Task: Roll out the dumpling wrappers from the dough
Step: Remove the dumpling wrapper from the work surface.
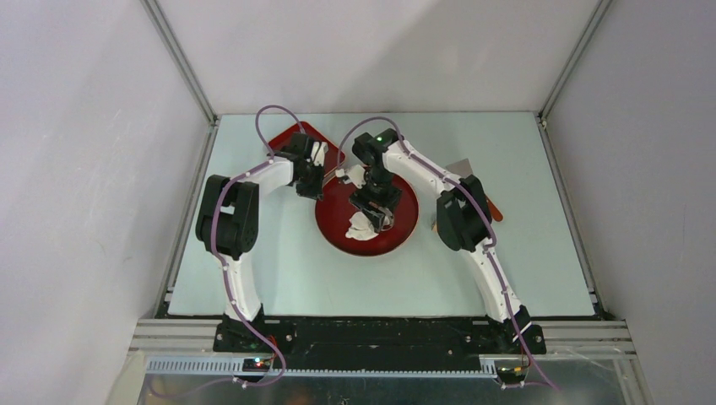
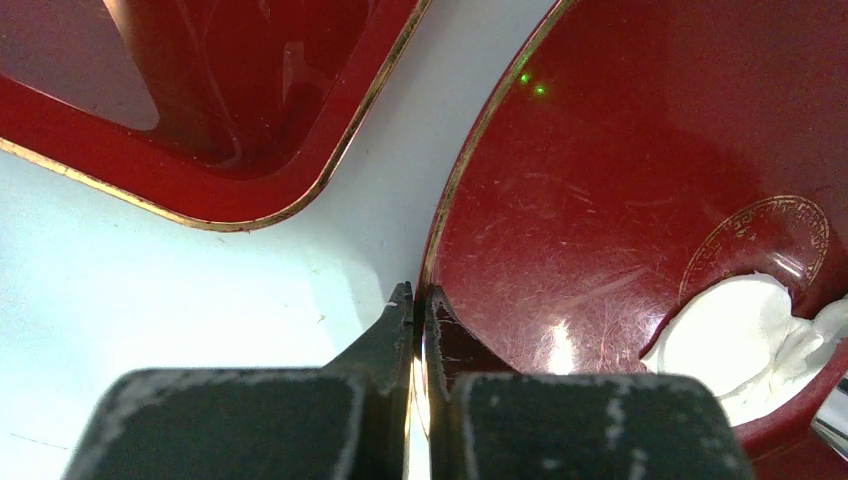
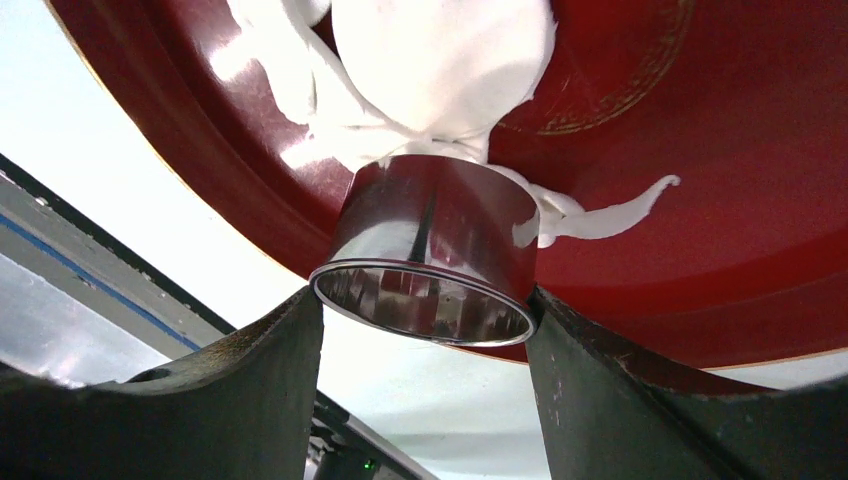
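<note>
On the near side of the round red plate (image 1: 407,221) lies the soft white dough (image 3: 440,60): thin, ragged-edged, torn into lobes with one trailing strip. The right gripper (image 3: 425,310) clamps a shiny steel ring cutter (image 3: 435,230), its far end against the dough. The left gripper (image 2: 418,300) is pinched tight on the plate's left rim. Beyond sits a square red tray (image 2: 200,195).

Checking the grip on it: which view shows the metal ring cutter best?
Right wrist: the metal ring cutter sits large, gripped by the right end effector, against the dough. Top external hides it under that end effector; left wrist catches only a sliver at frame edge.
</note>
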Robot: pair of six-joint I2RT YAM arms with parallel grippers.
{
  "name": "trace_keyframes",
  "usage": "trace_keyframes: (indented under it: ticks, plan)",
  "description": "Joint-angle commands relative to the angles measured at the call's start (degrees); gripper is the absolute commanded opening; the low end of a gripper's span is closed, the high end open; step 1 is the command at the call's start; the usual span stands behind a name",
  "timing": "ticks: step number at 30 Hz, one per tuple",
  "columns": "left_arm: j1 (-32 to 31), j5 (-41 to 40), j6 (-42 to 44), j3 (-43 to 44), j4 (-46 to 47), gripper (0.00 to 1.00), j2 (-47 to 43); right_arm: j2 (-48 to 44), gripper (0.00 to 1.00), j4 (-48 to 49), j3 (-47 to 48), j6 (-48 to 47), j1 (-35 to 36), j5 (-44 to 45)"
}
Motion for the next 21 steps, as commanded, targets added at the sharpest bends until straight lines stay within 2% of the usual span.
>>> trace_keyframes:
  ticks: [1,16,18,21]
  plan:
    - [-0.1,-0.3,-0.5,-0.4,0.9,0.00,-2.7,-1.4,0.40,0.4,4.2,0.8,0.5,-0.1]
    - [0.0,-0.4,-0.5,-0.4,0.9,0.00,-2.7,0.1,0.39,-0.4,0.5,-1.1,1.1,3.0]
    - [0.0,-0.4,-0.5,-0.4,0.9,0.00,-2.7,-1.6,0.37,2.9,-2.3,-0.9,1.2,3.4]
    - [0.0,-0.4,-0.5,-0.4,0.9,0.00,-2.7,-8.1,0.36,13.7,-10.3,-0.7,1.4,4.9]
